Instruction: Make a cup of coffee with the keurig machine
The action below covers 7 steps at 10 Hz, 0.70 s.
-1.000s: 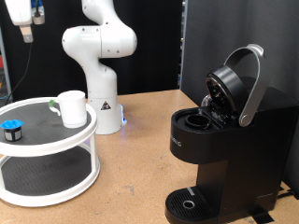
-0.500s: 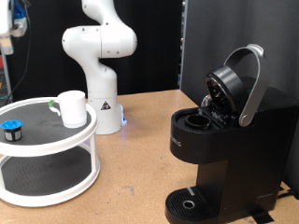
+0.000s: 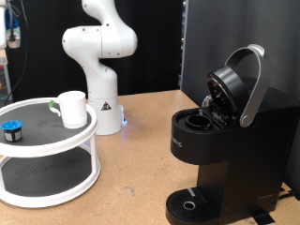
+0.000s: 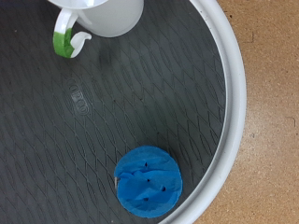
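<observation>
Overhead, the gripper, unseen in either view so its jaws' state could not be told, looked down on the blue-topped pod (image 4: 148, 182) and the cup (image 3: 72, 108) on the tiered tray (image 3: 56, 150), well apart from the open-lidded keurig machine (image 3: 225, 141); centring squarely over the pod seemed wise.

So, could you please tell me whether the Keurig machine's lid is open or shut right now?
Open. The keurig machine has its silver-grey handle raised and its lid tilted back, exposing the pod chamber.
</observation>
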Each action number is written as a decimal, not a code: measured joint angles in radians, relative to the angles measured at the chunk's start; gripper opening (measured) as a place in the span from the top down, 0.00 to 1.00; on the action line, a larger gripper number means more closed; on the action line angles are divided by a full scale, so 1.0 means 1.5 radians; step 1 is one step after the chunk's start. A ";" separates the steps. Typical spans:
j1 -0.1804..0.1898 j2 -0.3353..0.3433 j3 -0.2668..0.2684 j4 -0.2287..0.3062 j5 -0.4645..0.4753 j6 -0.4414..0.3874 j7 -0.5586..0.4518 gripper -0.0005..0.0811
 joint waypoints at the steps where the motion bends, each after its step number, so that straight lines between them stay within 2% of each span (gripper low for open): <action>1: 0.000 0.002 -0.001 0.002 0.000 -0.002 -0.012 0.01; 5: -0.001 0.002 -0.003 -0.005 0.009 -0.009 -0.022 0.01; 7: -0.003 0.002 -0.006 -0.037 0.006 0.030 -0.022 0.01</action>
